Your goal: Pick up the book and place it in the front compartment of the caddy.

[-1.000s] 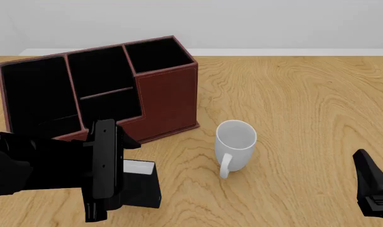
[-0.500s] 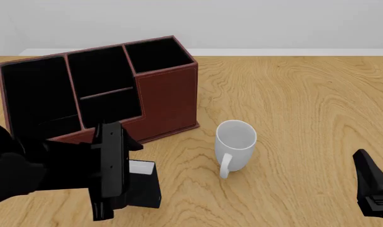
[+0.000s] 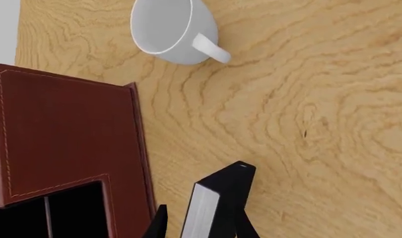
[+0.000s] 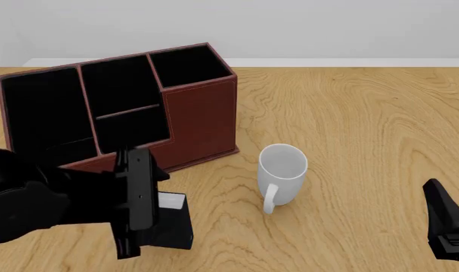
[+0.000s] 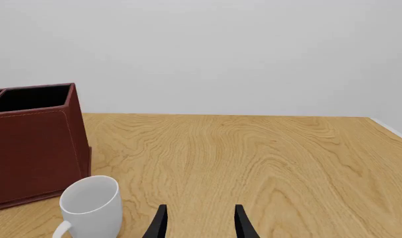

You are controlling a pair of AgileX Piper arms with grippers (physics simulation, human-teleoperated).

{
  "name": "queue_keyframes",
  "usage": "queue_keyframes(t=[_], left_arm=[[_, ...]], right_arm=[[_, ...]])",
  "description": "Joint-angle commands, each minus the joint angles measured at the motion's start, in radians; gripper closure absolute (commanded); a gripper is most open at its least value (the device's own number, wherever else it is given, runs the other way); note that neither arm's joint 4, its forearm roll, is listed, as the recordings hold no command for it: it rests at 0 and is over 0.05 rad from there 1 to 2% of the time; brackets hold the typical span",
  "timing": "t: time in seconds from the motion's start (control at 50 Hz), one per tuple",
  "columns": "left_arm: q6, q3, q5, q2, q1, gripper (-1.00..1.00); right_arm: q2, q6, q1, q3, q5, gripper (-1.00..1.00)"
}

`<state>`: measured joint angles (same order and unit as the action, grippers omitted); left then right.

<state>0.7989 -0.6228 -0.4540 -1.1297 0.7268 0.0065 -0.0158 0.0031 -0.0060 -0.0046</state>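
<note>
Leftmost, the large reddish-brown leather-look caddy [image 4: 191, 122] with black cells stands on the wooden counter [image 4: 351, 124]. Just before its stepped front wall, the left pincer [image 3: 197, 225] comes down open above the small thick black hardcover book [image 3: 214, 203], fingers not yet around it. The book stands on edge, long axis roughly level, white page edges facing the wrist camera. Judged rigid, light and smooth-covered, it is best taken across its thickness, near mid-length, to avoid pivoting. Centre, the white ceramic mug [image 4: 281, 174] stands upright, apart from the book. Rightmost, the right pincer [image 5: 198, 220] idles parted, grasping nothing
</note>
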Motion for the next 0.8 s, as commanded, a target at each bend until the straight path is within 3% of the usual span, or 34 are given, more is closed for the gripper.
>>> queue_keyframes(t=[0.02, 0.78, 0.8], left_arm=[[-0.002, 0.016, 0.028, -0.020, -0.010, -1.00], [-0.034, 0.096, 0.164, -0.138, 0.020, -1.00], [-0.026, 0.096, 0.173, -0.147, 0.014, 1.00]], right_arm=[[0.000, 0.000, 0.000, 0.000, 0.000, -1.00], [0.000, 0.000, 0.000, 0.000, 0.000, -1.00], [0.000, 0.000, 0.000, 0.000, 0.000, -1.00]])
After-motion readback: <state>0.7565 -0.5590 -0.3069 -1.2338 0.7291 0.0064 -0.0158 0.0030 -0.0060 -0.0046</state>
